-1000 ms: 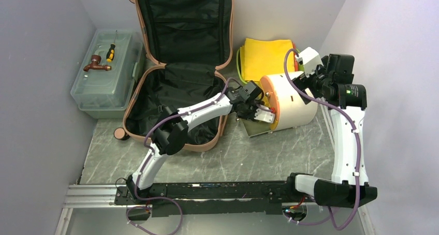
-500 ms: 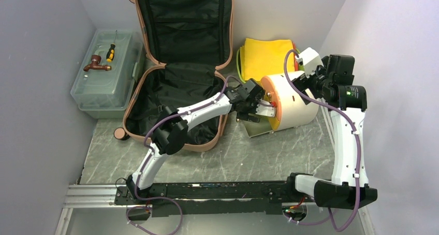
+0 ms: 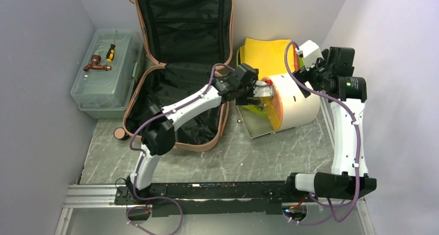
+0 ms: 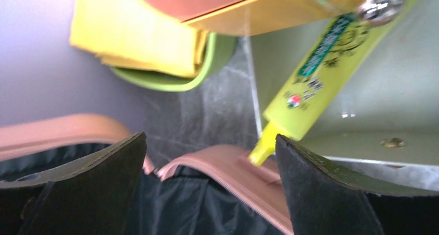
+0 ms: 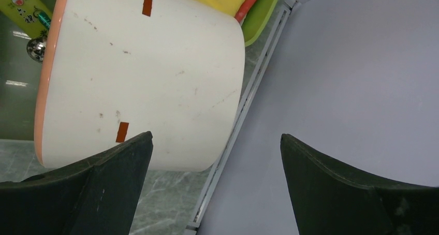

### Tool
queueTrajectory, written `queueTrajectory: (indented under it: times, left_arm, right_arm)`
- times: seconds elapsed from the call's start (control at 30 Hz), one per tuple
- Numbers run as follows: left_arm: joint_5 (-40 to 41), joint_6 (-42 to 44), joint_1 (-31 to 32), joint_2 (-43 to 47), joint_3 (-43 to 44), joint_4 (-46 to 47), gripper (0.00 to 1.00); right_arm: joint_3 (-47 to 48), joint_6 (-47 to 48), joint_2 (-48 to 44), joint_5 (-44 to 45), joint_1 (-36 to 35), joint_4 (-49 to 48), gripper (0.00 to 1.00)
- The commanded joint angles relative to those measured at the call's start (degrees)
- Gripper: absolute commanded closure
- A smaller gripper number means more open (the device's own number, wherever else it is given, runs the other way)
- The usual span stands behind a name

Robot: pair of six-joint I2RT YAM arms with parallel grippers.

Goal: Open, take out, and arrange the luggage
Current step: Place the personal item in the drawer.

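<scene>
The salmon-pink luggage [image 3: 199, 147] lies open at the back left, its lid leaning on the back wall and black lining showing. Its rim also shows in the left wrist view [image 4: 222, 162]. A white drum with an orange rim [image 3: 297, 98] lies on its side right of it. A yellow-green tube [image 3: 256, 109] lies in an open drawer at the drum's mouth and shows in the left wrist view [image 4: 310, 85]. My left gripper [image 3: 263, 89] is open and empty at the drum's rim, above the luggage edge [image 4: 209, 137]. My right gripper [image 3: 309, 73] is open and empty behind the drum [image 5: 217, 135].
A translucent toolbox [image 3: 106, 85] with a brown tap and a screwdriver on top stands at the left wall. A lime green tray [image 3: 239, 56] with yellow cloth [image 3: 266, 56] sits behind the drum. A greenish drawer is pulled out from the drum's front. The right wall is close.
My left gripper has moved back and up from the front of the drum's mouth to its upper rim. The yellow-green tube now shows at the mouth. The right gripper shifted slightly.
</scene>
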State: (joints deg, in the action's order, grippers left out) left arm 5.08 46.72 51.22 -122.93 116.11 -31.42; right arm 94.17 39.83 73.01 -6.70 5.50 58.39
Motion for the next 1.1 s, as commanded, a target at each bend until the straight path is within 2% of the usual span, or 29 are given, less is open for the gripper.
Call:
queueTrajectory:
  times: [0.0, 0.13, 0.23, 0.4, 0.7, 0.9, 1.07]
  left_arm:
    - [5.75, -1.24, -2.89, 5.58, -3.13, 5.80, 0.02]
    - [9.66, -1.87, -5.85, 3.35, -4.11, 6.83, 0.14]
    - [9.39, -3.20, -7.54, 1.52, -3.59, 6.30, 0.27]
    - [5.09, -5.77, -8.07, -0.18, -3.57, 3.89, 0.52]
    - [-6.46, -8.36, -7.29, 0.94, -5.17, -0.31, 0.90]
    - [-12.14, -7.85, -6.69, 0.97, -4.75, -4.94, 1.00]
    - [-14.92, -8.40, -6.56, 1.04, -4.21, -8.34, 1.00]
  right_arm:
    - [3.32, -1.46, 0.55, -1.77, 0.22, -1.09, 0.04]
    - [4.27, -1.73, 1.32, -2.13, 0.22, -0.75, 0.04]
    - [5.42, -1.94, 1.80, -2.42, 0.13, -0.27, 0.04]
    - [6.79, -2.13, 2.53, -2.53, 0.04, 0.50, 0.04]
    - [7.41, -1.94, 2.74, -1.83, 0.04, 0.94, 0.04]
    - [7.75, -2.21, 3.22, -1.98, -0.05, 0.77, 0.04]
    - [7.39, -2.24, 3.23, -2.00, -0.13, 0.63, 0.04]
